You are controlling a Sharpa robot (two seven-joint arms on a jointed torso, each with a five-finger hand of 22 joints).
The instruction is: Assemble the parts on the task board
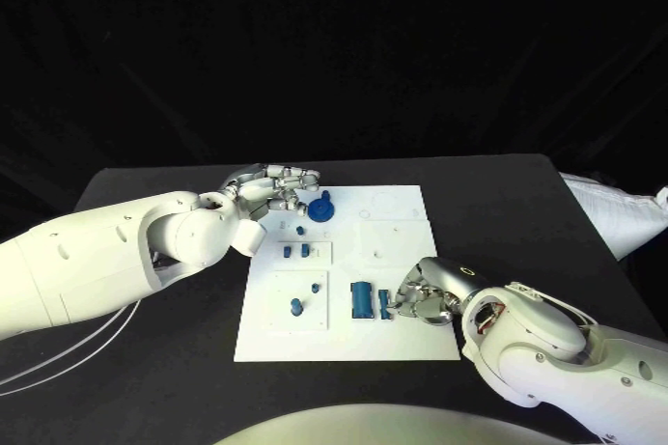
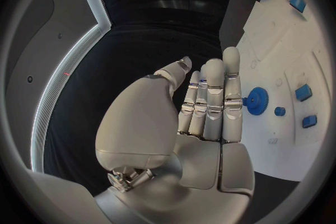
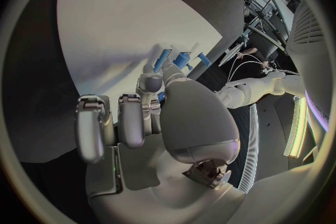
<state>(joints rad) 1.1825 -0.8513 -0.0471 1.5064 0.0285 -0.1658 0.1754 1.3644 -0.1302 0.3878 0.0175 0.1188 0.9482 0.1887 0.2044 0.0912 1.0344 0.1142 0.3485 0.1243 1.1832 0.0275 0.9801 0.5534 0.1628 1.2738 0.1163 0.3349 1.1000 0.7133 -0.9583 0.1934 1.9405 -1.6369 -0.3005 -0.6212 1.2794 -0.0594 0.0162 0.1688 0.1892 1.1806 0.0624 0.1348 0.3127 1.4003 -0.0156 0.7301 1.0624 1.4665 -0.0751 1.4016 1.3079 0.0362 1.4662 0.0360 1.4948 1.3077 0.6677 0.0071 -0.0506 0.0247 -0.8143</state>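
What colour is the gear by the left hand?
Blue. The gear shows best in the left wrist view, beside the left hand.

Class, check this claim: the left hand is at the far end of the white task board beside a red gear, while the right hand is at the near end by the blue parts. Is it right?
Not quite: the gear is blue, not red, as the head view and left wrist view show. The rest holds: the left hand is at the far end of the task board, the right hand at the near end by the blue parts.

No text, label, brand or number can be read on anything in these views.
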